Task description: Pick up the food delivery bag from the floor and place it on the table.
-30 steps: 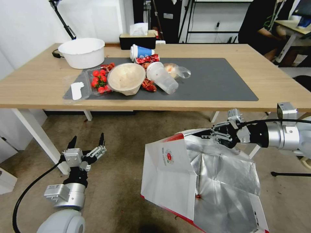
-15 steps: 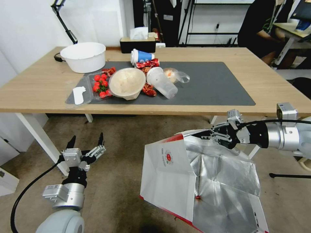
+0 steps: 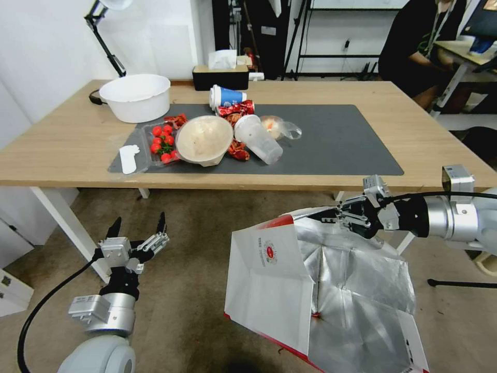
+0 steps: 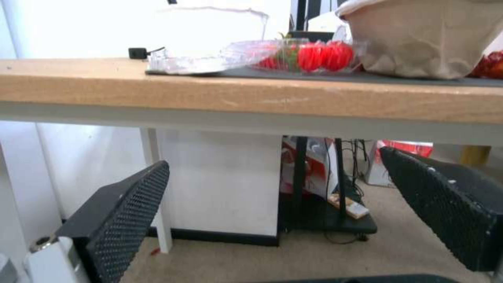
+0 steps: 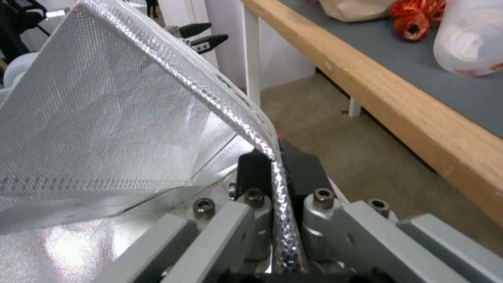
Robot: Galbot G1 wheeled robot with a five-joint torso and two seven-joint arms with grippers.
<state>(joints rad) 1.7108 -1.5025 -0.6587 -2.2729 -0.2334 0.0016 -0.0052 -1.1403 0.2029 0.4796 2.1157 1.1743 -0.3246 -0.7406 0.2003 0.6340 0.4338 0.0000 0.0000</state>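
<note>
Shifted down the head view since the earlier frames: table [image 3: 62, 155] and its clutter, a camera change, not a move of things; bag and both arms kept their places.

Right gripper [image 3: 331, 215], right of centre, pinched shut on the upper foil rim of the food delivery bag [image 3: 269, 290]; rim seen clamped between the pads [image 5: 301, 169] in the right wrist view. Bag hung open at lower centre, below the table edge, over the floor [image 3: 196, 233]; whether clear of the carpet could not be told. Left gripper [image 3: 139, 225], lower left, idle with fingers spread wide.

Judged light, thin and floppy, with creased foil likely to tear or slip; stiffened rim or strap handles the safer hold.
</note>
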